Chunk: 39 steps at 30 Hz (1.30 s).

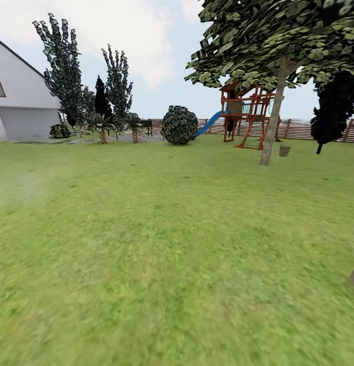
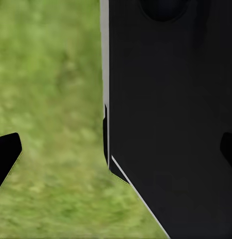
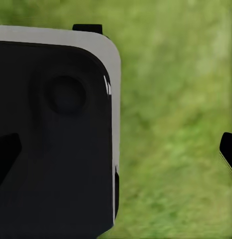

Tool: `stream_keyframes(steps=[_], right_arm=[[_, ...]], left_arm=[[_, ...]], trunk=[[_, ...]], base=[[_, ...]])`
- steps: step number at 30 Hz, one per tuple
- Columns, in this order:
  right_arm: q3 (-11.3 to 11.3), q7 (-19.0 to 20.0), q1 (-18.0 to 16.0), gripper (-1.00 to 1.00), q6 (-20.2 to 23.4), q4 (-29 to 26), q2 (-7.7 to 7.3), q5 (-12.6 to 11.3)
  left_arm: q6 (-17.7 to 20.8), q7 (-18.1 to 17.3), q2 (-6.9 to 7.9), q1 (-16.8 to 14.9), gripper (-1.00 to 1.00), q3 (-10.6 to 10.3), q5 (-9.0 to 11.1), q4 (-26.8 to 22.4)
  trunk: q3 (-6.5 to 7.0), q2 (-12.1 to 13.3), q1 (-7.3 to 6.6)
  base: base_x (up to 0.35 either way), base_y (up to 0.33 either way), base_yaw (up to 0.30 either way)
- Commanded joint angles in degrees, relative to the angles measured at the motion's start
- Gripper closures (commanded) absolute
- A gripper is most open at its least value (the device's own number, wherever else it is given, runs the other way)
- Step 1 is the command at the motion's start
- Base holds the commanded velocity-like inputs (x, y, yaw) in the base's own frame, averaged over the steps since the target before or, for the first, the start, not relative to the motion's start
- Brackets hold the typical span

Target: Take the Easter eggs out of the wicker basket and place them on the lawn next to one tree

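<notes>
Small basket (image 1: pixel 284 150) sits just beside the tree (image 1: pixel 270 127), far across the lawn (image 1: pixel 161 244); contents unreadable. Both tools: fingertips spread, empty.

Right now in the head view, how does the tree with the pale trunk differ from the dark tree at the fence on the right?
The pale-trunked tree stands nearer, its thick grey-brown trunk leaning slightly; the dark tree stands farther back by the fence on a thin trunk. The first has bright green leaf clusters, the second near-black foliage. Both rise from the lawn.
</notes>
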Motion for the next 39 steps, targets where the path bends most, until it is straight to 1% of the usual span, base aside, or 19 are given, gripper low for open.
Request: stream_keyframes(steps=[1,34,39], right_arm=[[0.02,0.00,-0.04,-1.00,0.03,0.04,-0.01,0.02],[0.05,0.00,-0.04,-1.00,0.03,0.04,0.07,0.02],[0.05,0.01,-0.04,-1.00,0.03,0.04,0.13,0.02]], left_arm=[[0.02,-0.04,0.00,0.03,-1.00,0.03,0.01,-0.10],[0.02,-0.04,0.00,0.03,-1.00,0.03,0.03,-0.10],[0.02,-0.04,0.00,0.03,-1.00,0.03,0.05,-0.10]], trunk=[[-0.05,-0.02,0.03],[-0.05,-0.02,0.03],[-0.05,-0.02,0.03]], base=[[0.337,0.000,0.000],[0.337,0.000,0.000],[0.337,0.000,-0.119]])
